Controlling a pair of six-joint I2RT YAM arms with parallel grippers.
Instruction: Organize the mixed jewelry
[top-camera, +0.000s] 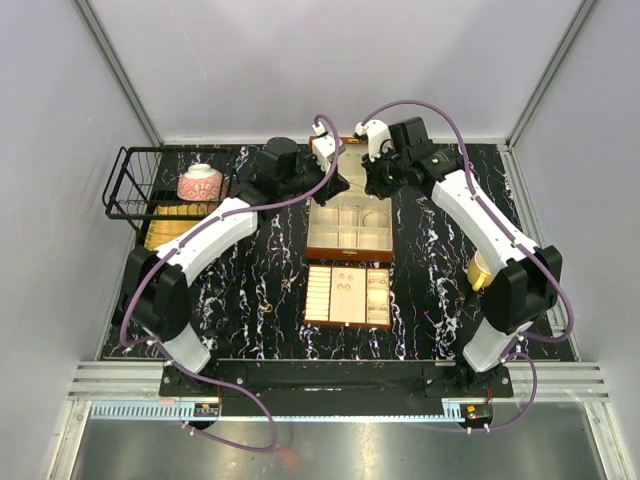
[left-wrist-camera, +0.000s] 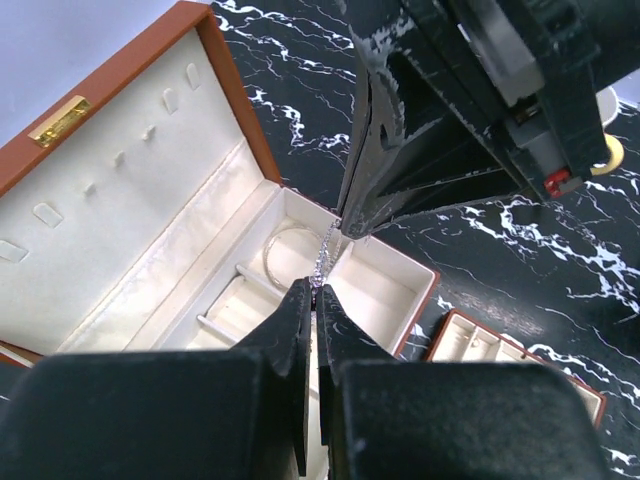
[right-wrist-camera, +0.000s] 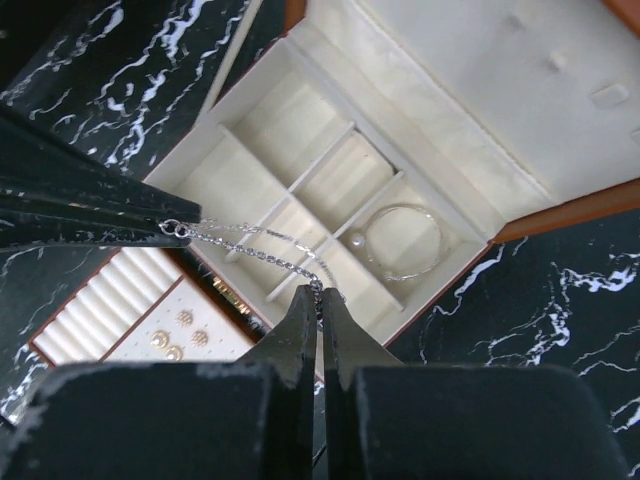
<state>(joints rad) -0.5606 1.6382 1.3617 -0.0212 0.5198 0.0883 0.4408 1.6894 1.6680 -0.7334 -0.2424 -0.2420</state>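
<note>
Two tools are pinching one fine chain (right-wrist-camera: 262, 258) at the same moment. The left tool (left-wrist-camera: 312, 292) is pressing its fingers together on one end, and the right tool (right-wrist-camera: 320, 297) is pressing its fingers together on the other. The chain is hanging as a short doubled span between the two tips, with the divided compartments of the open brown box (right-wrist-camera: 560, 212) lying beyond them. A pale bangle (right-wrist-camera: 405, 240) is resting in the compartment just right of the right tool's tip. Small earrings (right-wrist-camera: 180, 335) are sitting in a separate tray (right-wrist-camera: 90, 320) to its left.

Probable hazards:

1. Tension. If either tool is drawing away while both are clamping, the links are probably stretching, snapping or slipping out.
2. Release order. If one tool is letting go alone, the free end is likely swinging across a divider or over the box wall onto the bench (right-wrist-camera: 560, 320).
3. Tip contact. The tips are working very close together, so a small misalignment is risking finger collision.
4. Tangling. A chain dropping onto the bangle is likely knotting with it.
</note>
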